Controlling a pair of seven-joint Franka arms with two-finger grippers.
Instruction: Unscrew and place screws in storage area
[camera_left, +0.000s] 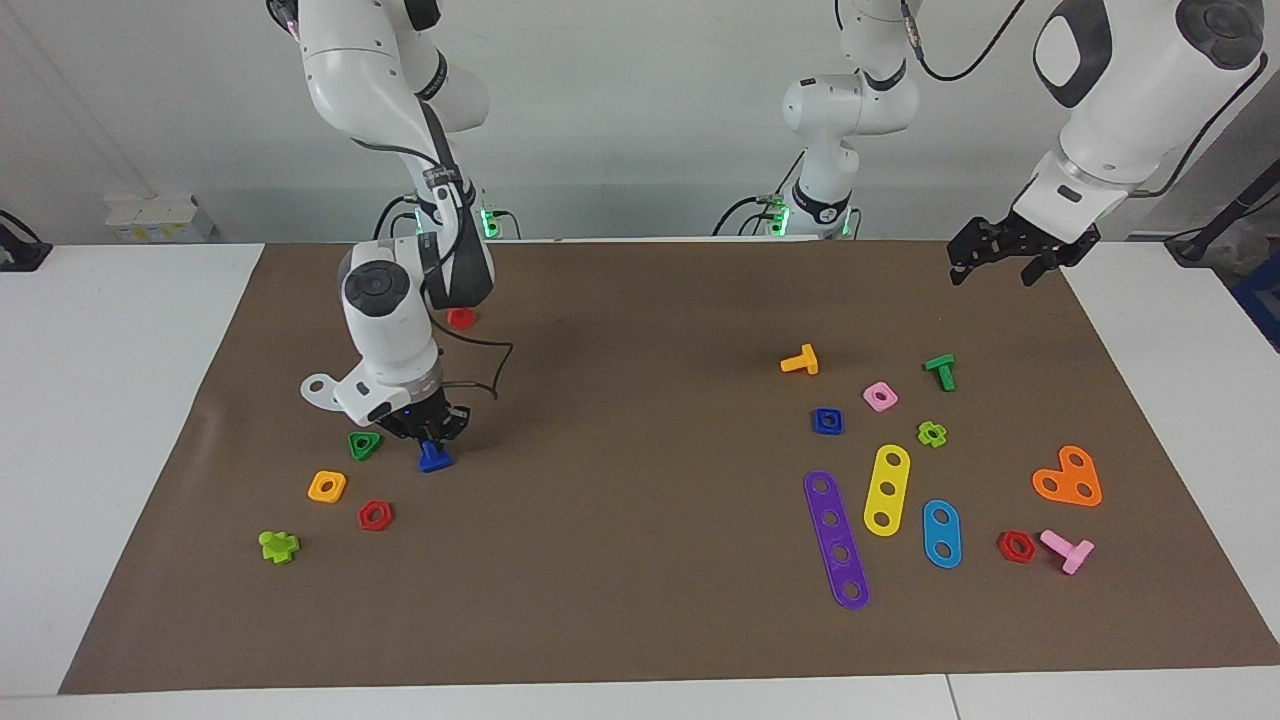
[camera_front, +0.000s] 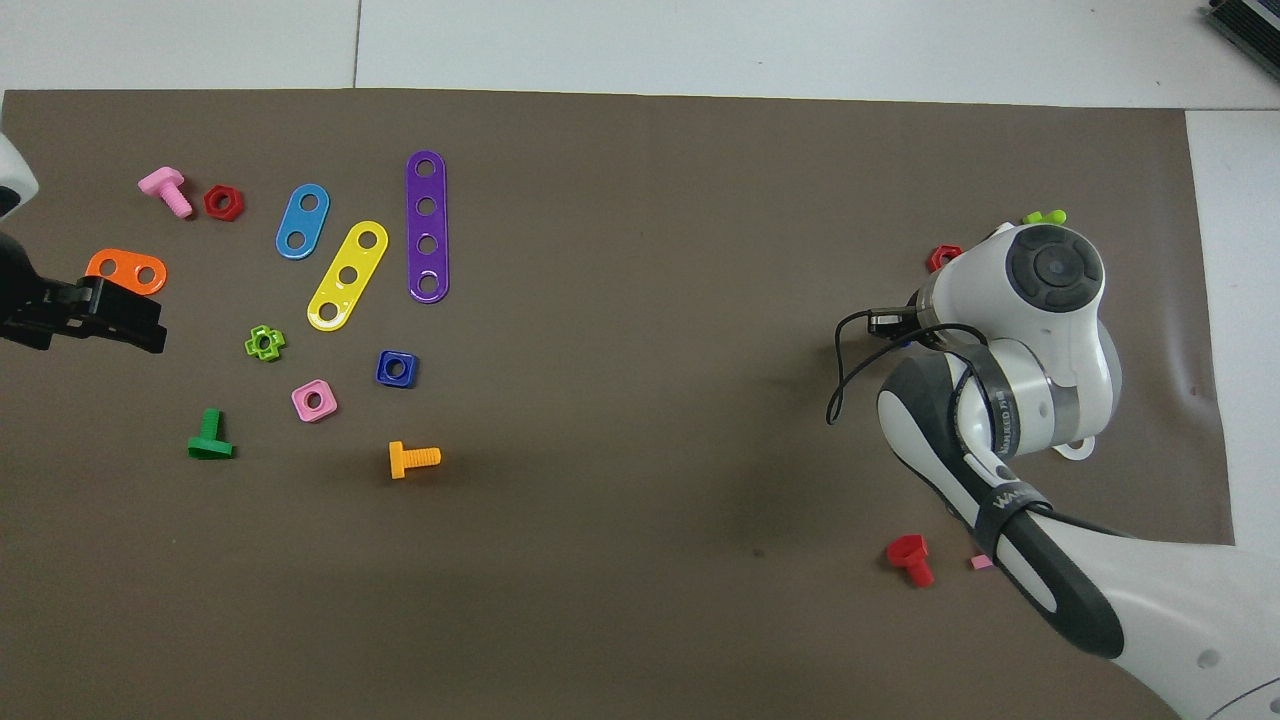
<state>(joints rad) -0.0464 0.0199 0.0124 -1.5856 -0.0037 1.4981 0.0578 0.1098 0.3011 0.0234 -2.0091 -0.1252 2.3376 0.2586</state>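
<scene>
The blue bolt is under my right gripper, its triangular head low at the brown mat. The right gripper points down and is shut on the bolt's shaft. This is in the storage patch at the right arm's end, beside the green triangle nut, with the orange square nut and red hex nut farther from the robots. In the overhead view the right arm hides the bolt. My left gripper is open and empty, waiting in the air over the mat's edge at the left arm's end; it also shows in the overhead view.
A lime piece lies beside the storage nuts; a red bolt lies nearer the robots. Toward the left arm's end lie purple, yellow and blue strips, a blue square nut, orange, green and pink bolts, and an orange plate.
</scene>
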